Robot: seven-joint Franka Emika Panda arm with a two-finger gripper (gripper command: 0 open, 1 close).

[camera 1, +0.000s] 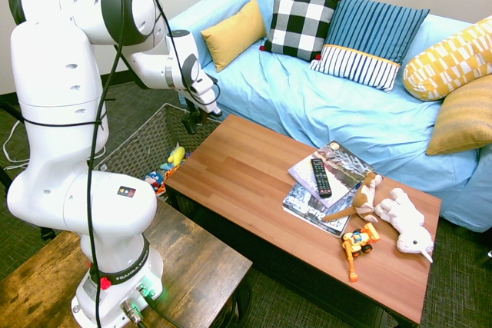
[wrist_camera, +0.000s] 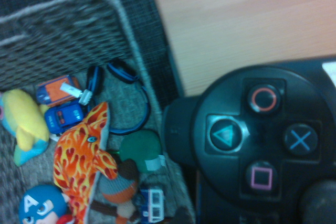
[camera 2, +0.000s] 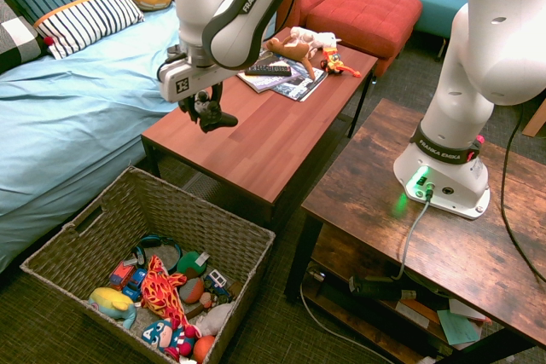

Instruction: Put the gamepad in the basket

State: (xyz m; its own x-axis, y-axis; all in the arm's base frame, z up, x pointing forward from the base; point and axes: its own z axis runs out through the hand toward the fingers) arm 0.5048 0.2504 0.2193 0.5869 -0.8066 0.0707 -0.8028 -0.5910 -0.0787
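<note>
The gamepad (wrist_camera: 257,145) is black, with 4 round face buttons marked in red, green, blue and pink showing in the wrist view. The gripper (camera 2: 207,113) is clamped on it at left of centre in the second exterior view, above the wooden table's (camera 2: 256,138) near end. It is held roughly flat, face up. The basket (camera 2: 128,210) sits at lower left, apart from it.

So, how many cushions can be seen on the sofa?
5. On the blue sofa, going from the robot's end: plain yellow cushion, black-and-white checked cushion, blue striped cushion, yellow patterned cushion, and mustard cushion at the far end. Some are partly hidden.
</note>
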